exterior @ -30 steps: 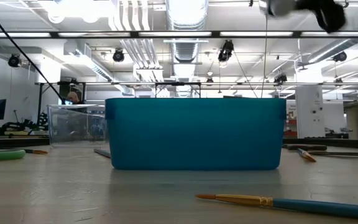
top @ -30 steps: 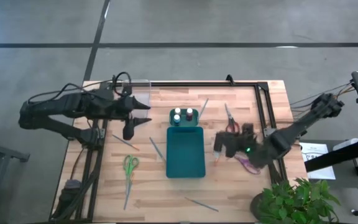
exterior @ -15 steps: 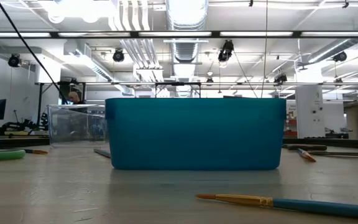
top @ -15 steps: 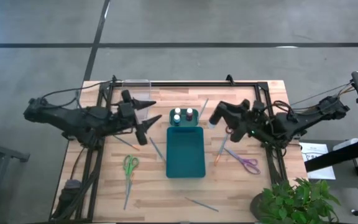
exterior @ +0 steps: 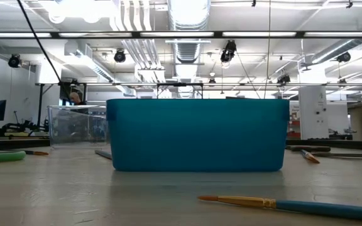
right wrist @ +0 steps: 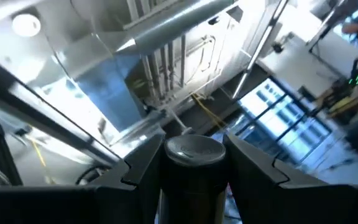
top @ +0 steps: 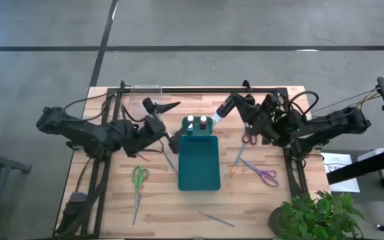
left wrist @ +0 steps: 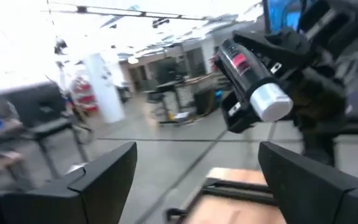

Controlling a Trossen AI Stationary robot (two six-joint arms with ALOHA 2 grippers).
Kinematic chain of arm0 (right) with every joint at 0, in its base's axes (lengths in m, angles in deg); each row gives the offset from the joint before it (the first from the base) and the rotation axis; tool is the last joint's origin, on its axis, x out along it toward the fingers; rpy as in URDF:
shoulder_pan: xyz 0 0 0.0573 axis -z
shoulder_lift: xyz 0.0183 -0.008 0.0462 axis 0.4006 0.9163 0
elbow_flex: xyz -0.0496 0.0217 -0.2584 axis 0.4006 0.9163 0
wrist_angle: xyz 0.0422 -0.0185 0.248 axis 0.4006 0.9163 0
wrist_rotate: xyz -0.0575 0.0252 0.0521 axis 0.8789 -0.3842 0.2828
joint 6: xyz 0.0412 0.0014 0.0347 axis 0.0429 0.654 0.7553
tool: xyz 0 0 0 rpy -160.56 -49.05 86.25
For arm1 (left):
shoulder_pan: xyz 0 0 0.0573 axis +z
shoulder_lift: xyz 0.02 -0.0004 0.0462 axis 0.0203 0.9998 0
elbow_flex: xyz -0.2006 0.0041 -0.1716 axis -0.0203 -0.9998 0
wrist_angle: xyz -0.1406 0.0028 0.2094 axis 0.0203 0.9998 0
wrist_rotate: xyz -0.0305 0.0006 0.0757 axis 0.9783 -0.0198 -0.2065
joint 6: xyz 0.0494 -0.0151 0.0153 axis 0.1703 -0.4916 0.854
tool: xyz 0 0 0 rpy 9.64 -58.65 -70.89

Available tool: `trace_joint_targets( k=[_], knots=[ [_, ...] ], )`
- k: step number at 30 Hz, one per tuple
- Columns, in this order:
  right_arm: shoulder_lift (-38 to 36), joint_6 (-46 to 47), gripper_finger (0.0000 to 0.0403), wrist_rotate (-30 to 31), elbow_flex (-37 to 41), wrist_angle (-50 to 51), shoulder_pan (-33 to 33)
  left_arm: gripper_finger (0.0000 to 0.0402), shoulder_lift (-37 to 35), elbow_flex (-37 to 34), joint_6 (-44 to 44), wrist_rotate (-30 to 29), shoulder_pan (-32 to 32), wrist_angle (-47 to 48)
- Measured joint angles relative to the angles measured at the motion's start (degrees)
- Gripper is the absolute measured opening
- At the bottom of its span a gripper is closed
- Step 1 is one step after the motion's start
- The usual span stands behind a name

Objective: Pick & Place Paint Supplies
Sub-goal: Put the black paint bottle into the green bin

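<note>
My right gripper (top: 231,109) is raised over the table's far side, right of the teal tray (top: 199,175), and is shut on a dark paint bottle (left wrist: 248,68) with a red label and a white cap. My left gripper (top: 169,120) hovers open just left of the tray's far end, facing the bottle. Two white-capped bottles (top: 197,123) stand at the tray's far end. Green scissors (top: 139,177), red scissors (top: 248,137), purple scissors (top: 267,175) and thin brushes (top: 239,160) lie flat on the table. Neither gripper shows in the low view. My right gripper pinches the paint bottle by its body (right wrist: 191,186) between the two fingers, which lie across the bottle. The capped end (right wrist: 194,149) sticks out to the side of the fingers. The bottle is lifted clear and tilted, its cap (top: 221,111) pointing toward the left arm.
A clear plastic box (top: 145,97) stands at the far left corner of the table. More brushes lie near the tray's left side (top: 168,160) and by the near edge (top: 215,219). A potted plant (top: 312,217) stands at the near right corner.
My right gripper has risen from the table right of the tray, carrying the bottle up and toward the far edge, and has tipped upward. My left gripper has moved right toward the tray's far end and turned toward the bottle, staying open.
</note>
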Motion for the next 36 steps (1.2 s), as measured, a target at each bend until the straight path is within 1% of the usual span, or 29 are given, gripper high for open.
trace_joint_targets(
  k=[2, 5, 7, 13, 19, 24, 27, 31, 34, 36],
  knots=[
    [0.95, 3.39, 0.0150, -0.24, 0.00, -0.87, 0.55, 0.0323, 1.93, 2.01, 4.80, -0.20, 0.02, -0.10],
    [2.80, 6.05, 0.0150, -0.28, 0.00, -5.89, 1.10, 0.0303, 5.49, 5.15, 11.58, -0.28, 0.08, -0.08],
    [3.67, 7.69, 0.0150, -0.32, 0.00, -9.00, 1.69, 0.0293, 7.73, 6.99, 14.54, -0.87, 0.09, 0.04],
    [4.03, 10.97, 0.0151, -0.32, 0.00, -10.06, 2.93, 0.0286, 12.73, 12.30, 18.05, -1.26, 0.20, 0.00],
    [4.29, 13.09, 0.0151, -0.25, 0.00, -10.22, 3.20, 0.0286, 16.22, 17.01, 22.48, -1.26, 0.23, 0.00],
    [5.31, 15.16, 0.0151, -0.24, 0.00, -10.13, 4.04, 0.0286, 17.75, 18.84, 22.84, -1.06, 0.61, -1.05],
    [5.55, 16.80, 0.0151, -0.55, 0.00, -10.45, 4.82, 0.0286, 17.92, 18.87, 23.23, -1.05, 0.77, -2.93],
    [5.38, 17.09, 0.0151, -0.79, 0.00, -10.67, 4.94, 0.0286, 17.96, 18.71, 22.12, -0.97, 1.12, -3.02],
    [5.14, 17.41, 0.0151, -3.27, 0.00, -10.53, 5.54, 0.0286, 17.96, 18.71, 21.26, 0.64, 1.65, -2.99],
    [4.91, 17.55, 0.0151, -3.69, 0.00, -10.53, 5.63, 0.0286, 17.96, 18.71, 21.15, 1.69, 1.99, -2.99]
  ],
)
